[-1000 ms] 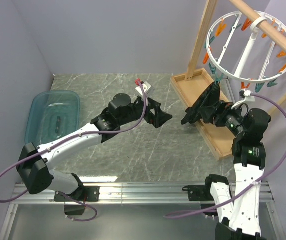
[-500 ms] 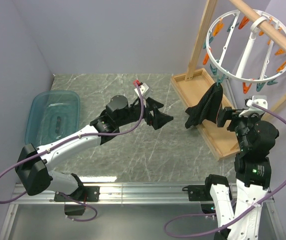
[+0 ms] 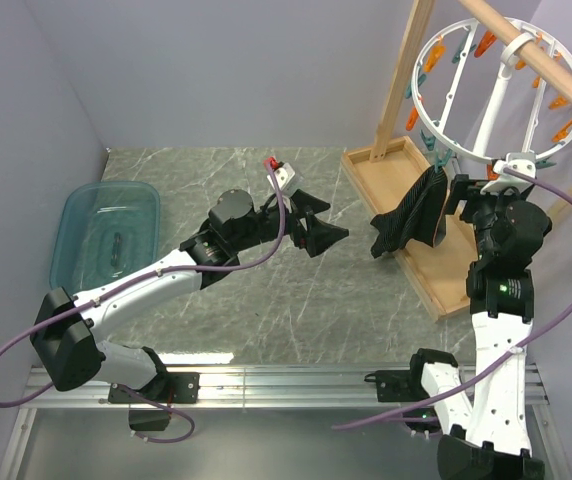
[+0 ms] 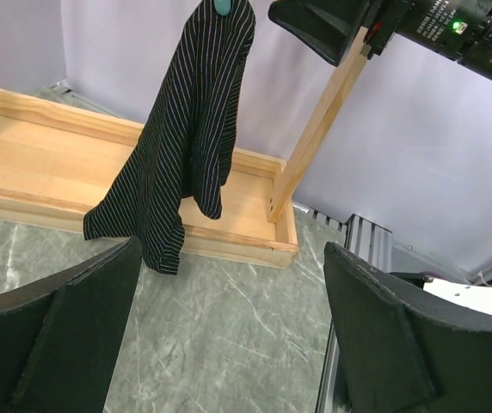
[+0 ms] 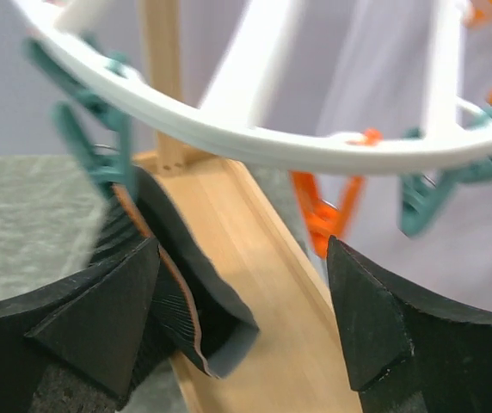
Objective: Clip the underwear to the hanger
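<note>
The underwear, black with fine stripes, hangs from a teal clothespin on the lower edge of the white round hanger. It also shows in the left wrist view, its lower end draped over the wooden tray. My right gripper is open just right of the underwear, below the ring. In the right wrist view the waistband lies against the left finger, and the ring crosses overhead. My left gripper is open and empty over the table, left of the underwear.
The wooden frame rack with its tray base stands at the right and carries the hanger. Orange clothespins and teal ones dangle from the ring. A blue plastic bin sits at the left. A metal rail runs along the near edge.
My right gripper has let go of the underwear and risen toward the ring. The underwear now hangs from the teal clothespin. The left arm has barely moved.
</note>
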Controlling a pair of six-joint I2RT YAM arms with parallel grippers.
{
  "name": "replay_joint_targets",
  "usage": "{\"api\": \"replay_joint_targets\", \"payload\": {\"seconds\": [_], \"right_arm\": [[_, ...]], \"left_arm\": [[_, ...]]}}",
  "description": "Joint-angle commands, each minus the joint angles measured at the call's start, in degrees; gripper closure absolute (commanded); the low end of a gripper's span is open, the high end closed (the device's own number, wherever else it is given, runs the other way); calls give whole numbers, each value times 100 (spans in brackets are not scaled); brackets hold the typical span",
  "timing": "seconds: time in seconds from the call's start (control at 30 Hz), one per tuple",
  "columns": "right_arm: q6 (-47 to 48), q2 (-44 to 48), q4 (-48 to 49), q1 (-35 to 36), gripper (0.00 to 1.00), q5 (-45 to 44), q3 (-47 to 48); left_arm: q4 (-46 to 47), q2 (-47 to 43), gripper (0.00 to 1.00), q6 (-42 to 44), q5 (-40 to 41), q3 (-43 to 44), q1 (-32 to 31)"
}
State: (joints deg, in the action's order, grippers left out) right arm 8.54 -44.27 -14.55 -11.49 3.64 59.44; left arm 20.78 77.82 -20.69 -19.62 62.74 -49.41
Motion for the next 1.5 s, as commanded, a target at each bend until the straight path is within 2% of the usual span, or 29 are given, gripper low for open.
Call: {"api": "replay_joint_targets", "payload": {"seconds": [0.0, 0.27, 0.37, 0.5, 0.6, 0.63, 0.67, 0.83, 0.87, 1.03, 1.2, 1.37, 1.4, 1.47], "right_arm": [[26, 156, 866, 15, 16, 882, -56], [-300, -108, 910, 24, 24, 2244, 94], [-432, -231, 709, 41, 29, 2378, 313], [-345, -188, -170, 356, 30, 1774, 753], [50, 32, -837, 1039, 30, 633, 920], [113, 67, -1005, 1121, 30, -15, 955], [192, 103, -1250, 1270, 31, -195, 964], [737, 568, -1174, 1272, 34, -1355, 455], [798, 621, -1043, 1254, 34, -1757, 263], [1150, 832, -322, 1175, 42, -2613, -353], [1089, 631, 302, 552, 42, -2360, -635], [887, 191, 795, -344, 40, -1306, -521], [852, 182, 848, -554, 39, -808, -512], [834, 191, 1084, -618, 38, -480, -556]], "left_arm": [[322, -145, 8, 73, -60, 247, 28], [471, 215, 9, 416, -42, 782, 177], [506, 400, 9, 320, -112, 941, 221], [647, 550, 10, 188, -288, 1082, 247], [831, 594, 10, 118, -420, 1074, 256], [858, 620, 9, 65, -429, 1082, 274], [867, 638, 9, 30, -481, 1091, 274], [762, 725, 10, -119, -657, 1284, 344], [735, 752, 10, -128, -666, 1337, 361], [700, 866, 10, -181, -789, 1451, 362], [700, 1042, 10, -251, -859, 1662, 370], [805, 1183, 10, -287, -860, 1820, 362], [823, 1209, 10, -269, -860, 1829, 362], [858, 1235, 10, -260, -877, 1847, 370]]}}
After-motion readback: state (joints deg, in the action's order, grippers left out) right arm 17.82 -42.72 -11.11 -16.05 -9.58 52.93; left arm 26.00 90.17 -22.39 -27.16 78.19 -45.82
